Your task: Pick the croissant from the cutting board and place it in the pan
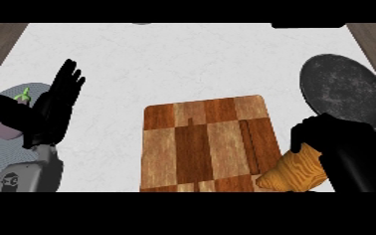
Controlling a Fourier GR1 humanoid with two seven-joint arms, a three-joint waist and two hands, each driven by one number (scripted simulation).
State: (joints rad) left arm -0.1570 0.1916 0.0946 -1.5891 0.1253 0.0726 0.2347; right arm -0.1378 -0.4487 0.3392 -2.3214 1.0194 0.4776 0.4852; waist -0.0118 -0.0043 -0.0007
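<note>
Right hand (334,147) is curled round the croissant (294,172), held off the cutting board's (198,144) right edge. Carry step is judged in hand; transfer over the pan (339,87), then release, is called for. Left hand (58,99) rests open at left.

Both hands are plain matte black — the left hand (55,107), left of the cutting board (206,144), has long slim fingers (70,77) and a broad flat palm. Below it runs a smooth grey forearm (33,174) bearing a small dark marking. The right hand (341,147), right of the board, looks bulkier — blocky and unmarked.
</note>
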